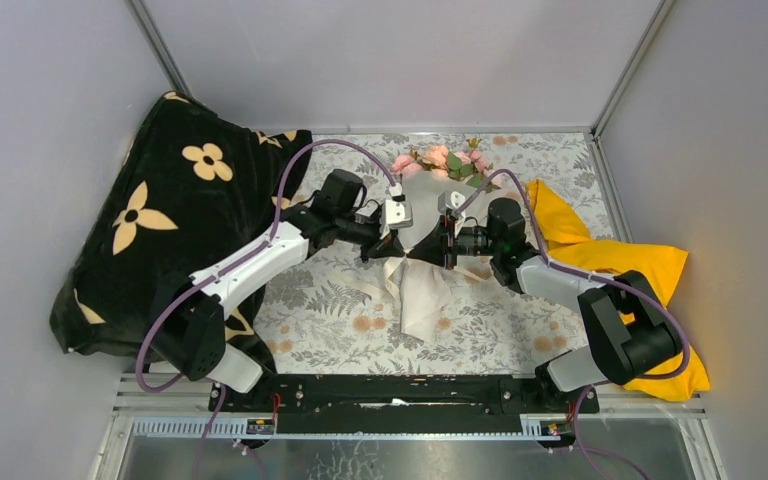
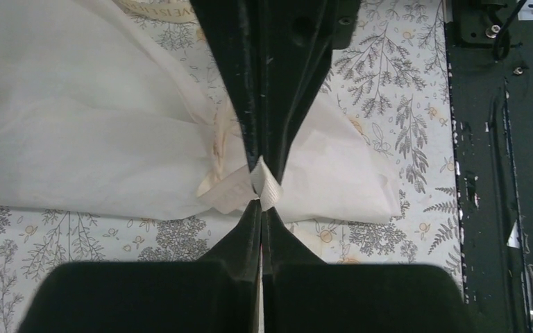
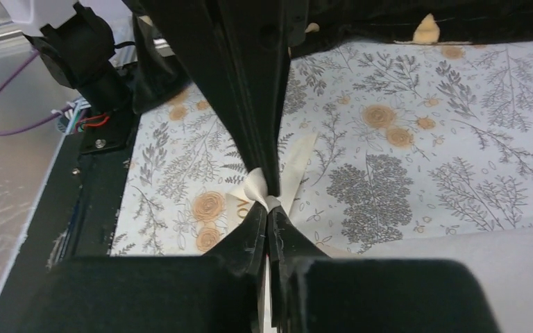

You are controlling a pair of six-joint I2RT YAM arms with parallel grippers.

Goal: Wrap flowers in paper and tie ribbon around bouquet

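Bouquet (image 1: 422,205) lies on desk (image 1: 330,300) between the two sets of fingers, flowers (image 1: 442,160) beyond them, loose paper (image 1: 415,295) on their near side. Left fingers (image 2: 246,232) closed on ribbon (image 2: 265,189); right fingers (image 3: 250,236) pinch it too. Likely tightening the tie: pull ends apart evenly, low, without tearing paper. Black blanket (image 1: 160,220) outside left fingers, yellow cloth (image 1: 620,265) outside right. Cables (image 1: 300,165) above could snag.

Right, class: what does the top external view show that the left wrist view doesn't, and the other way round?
Only top external: the pink flowers, the black blanket and the yellow cloth. Only left wrist: that the left end effector is shut on the ribbon. Both: the white paper lying on the floral tablecloth.
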